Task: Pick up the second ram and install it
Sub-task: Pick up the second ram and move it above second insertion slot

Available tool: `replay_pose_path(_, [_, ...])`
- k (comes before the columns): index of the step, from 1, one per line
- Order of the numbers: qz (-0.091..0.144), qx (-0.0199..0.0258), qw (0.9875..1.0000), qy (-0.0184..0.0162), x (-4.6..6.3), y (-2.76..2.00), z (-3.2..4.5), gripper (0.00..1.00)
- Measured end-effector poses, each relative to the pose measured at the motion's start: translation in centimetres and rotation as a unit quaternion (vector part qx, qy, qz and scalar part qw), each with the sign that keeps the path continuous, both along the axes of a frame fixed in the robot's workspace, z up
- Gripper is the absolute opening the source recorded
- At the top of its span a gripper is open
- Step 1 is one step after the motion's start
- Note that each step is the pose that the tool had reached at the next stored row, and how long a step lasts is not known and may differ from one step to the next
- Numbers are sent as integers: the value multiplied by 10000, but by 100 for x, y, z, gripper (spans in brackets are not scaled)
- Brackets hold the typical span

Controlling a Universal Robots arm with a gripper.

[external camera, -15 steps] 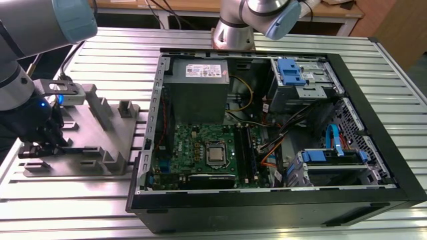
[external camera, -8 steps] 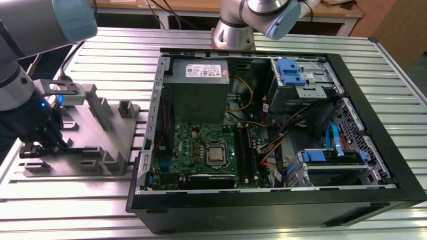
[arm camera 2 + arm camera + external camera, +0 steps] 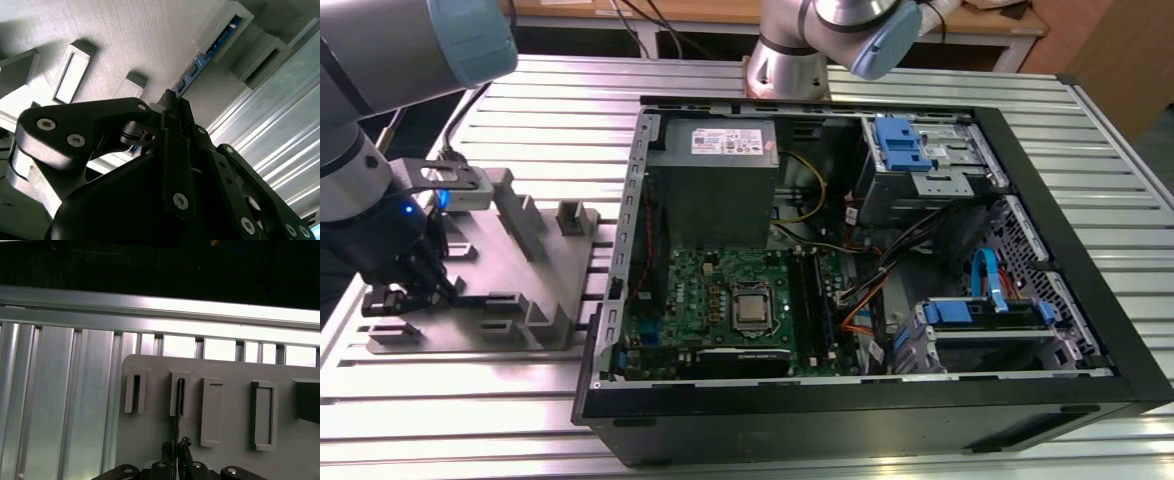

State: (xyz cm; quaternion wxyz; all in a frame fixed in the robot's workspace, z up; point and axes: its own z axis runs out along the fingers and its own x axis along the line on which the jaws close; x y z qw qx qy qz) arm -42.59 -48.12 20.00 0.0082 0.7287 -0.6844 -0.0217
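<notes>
**A:** Grey blocky plastic fixture (image 3: 487,265) on the ribbed aluminium table (image 3: 547,100): is the second ram there?

**B:** Yes. The second ram (image 3: 176,402), a thin dark circuit-board strip, stands on edge in one of the fixture's slots.

**A:** And the black gripper (image 3: 400,292)?

**B:** Low over the fixture, at the exterior view's left, well apart from the open black computer case (image 3: 854,415). In the first wrist view its fingertips (image 3: 166,448) grasp the strip, one on each side.
</notes>
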Motion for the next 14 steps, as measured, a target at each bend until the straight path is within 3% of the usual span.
replay_pose_path(6, [0, 0, 10000, 0, 4, 0, 0, 16])
replay_pose_path(8, [0, 0, 10000, 0, 6, 0, 0, 14])
replay_pose_path(9, [0, 0, 10000, 0, 6, 0, 0, 8])
replay_pose_path(14, [-2, 0, 10000, 0, 9, 0, 0, 8])
